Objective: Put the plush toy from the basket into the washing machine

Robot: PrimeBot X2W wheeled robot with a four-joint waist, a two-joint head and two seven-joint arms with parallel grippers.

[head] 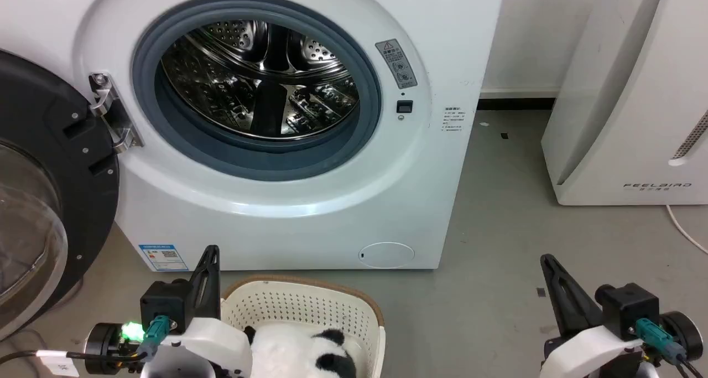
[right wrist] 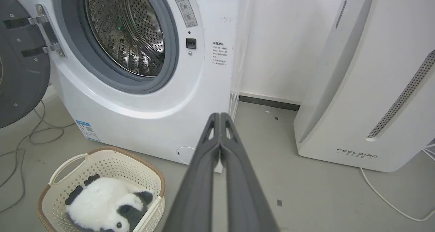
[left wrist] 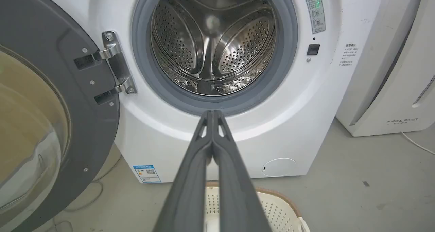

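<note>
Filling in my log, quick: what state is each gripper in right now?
Left gripper: shut, holding nothing.
Right gripper: shut, holding nothing.

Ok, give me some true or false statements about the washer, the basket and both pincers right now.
The fluffy black-and-white panda plush toy lies in the cream perforated plastic basket. True.
The big white front-loading washing machine has its black-rimmed glass door shut. False: the door is swung open.
The left pincer is shut on nothing. True.
The right pincer grips the plush toy. False: it is shut on nothing, away from the toy.
The basket stands on the grey floor before the washing machine. True.
</note>
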